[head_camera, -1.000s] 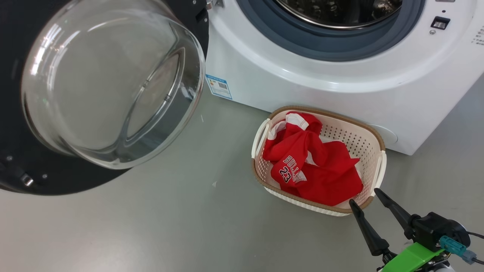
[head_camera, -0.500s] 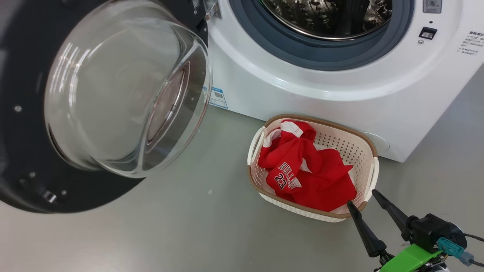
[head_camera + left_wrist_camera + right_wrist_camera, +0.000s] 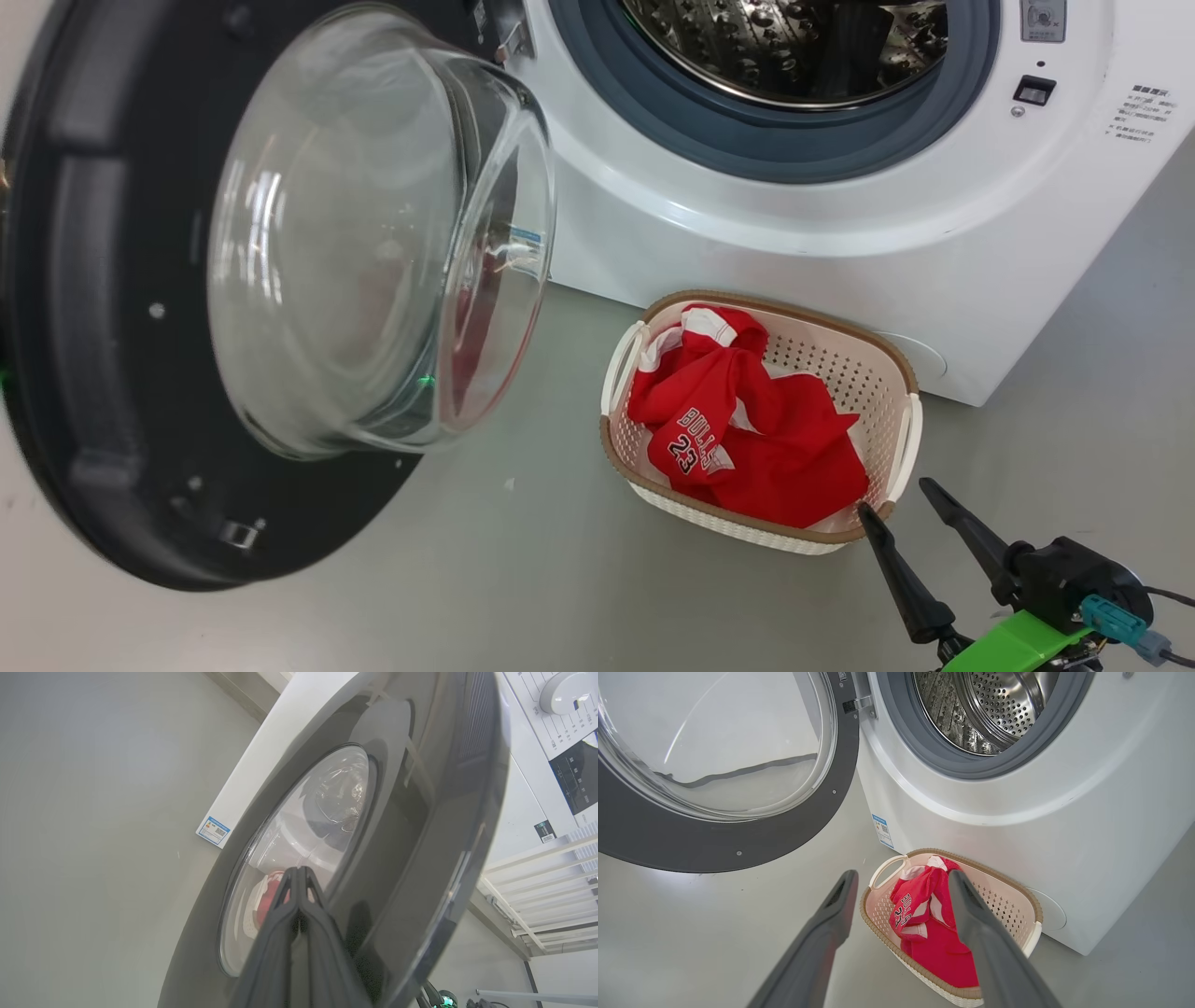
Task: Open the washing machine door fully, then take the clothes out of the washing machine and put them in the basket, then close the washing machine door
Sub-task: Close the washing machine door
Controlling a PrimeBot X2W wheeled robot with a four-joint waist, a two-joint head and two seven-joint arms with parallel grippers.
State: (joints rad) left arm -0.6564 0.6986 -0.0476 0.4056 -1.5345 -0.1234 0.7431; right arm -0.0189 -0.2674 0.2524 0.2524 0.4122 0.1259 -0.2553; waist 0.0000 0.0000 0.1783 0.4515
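Note:
The washing machine door (image 3: 103, 327) stands partly swung out at the left, its glass bowl (image 3: 373, 243) facing the white washing machine (image 3: 747, 233), whose steel drum (image 3: 794, 47) is open to view. The cream basket (image 3: 794, 313) sits on the floor against the machine's front with the red clothes (image 3: 766, 429) in it, "BULLS 23" showing. My left gripper (image 3: 299, 870) is shut with nothing in it, its tips at the door's (image 3: 411, 812) outer face by the window edge. My right gripper (image 3: 894, 497) is open just in front of the basket, seen also in the right wrist view (image 3: 902, 875).
Grey floor spreads in front of the machine and under the door. A small blue label (image 3: 882, 830) marks the machine's lower corner. A control dial (image 3: 567, 690) and a white slatted rack (image 3: 551, 877) appear past the door in the left wrist view.
The door has swung toward the machine, its bowl turning more side-on. The head camera has shifted, so the basket sits slightly lower and further left. The right gripper stays open by the basket.

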